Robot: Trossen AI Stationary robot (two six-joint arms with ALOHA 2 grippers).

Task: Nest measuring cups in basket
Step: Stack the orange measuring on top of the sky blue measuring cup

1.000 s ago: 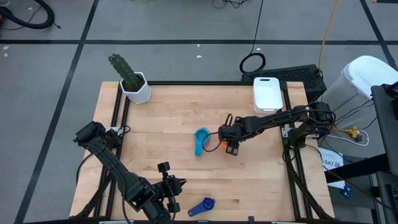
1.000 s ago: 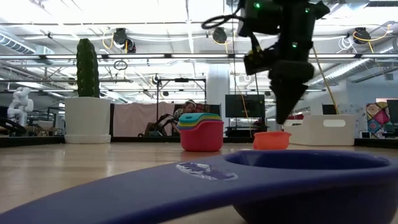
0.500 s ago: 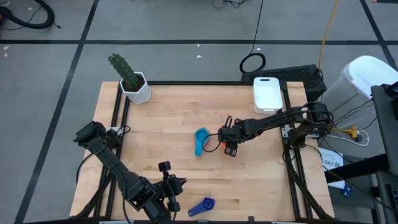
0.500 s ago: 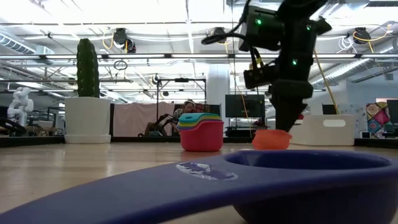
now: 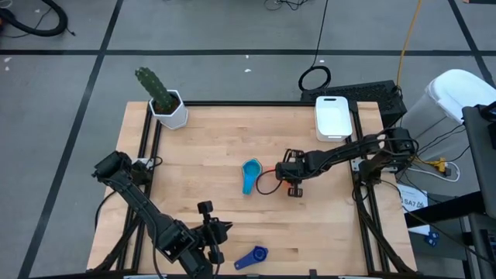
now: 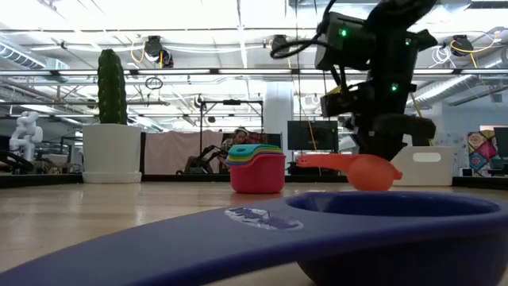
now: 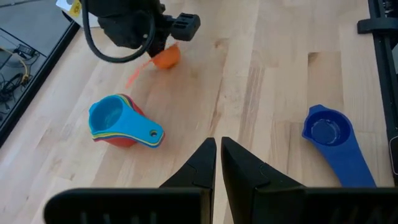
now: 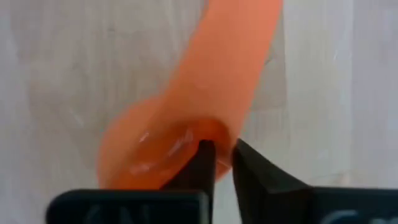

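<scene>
Right hand [image 5: 293,180] pinching orange cup [image 6: 367,169] rim mid-tabletop, handle pointing toward nested stack [image 5: 250,173] just beside; left hand [image 7: 218,163] pressed together at near edge

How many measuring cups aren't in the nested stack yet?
2. The orange cup is gripped by the right tool near the table's middle; the dark blue cup lies at the front edge. The stack holds the others.

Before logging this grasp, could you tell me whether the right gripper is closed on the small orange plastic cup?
Shut: right gripper pinches the orange cup's rim.
</scene>
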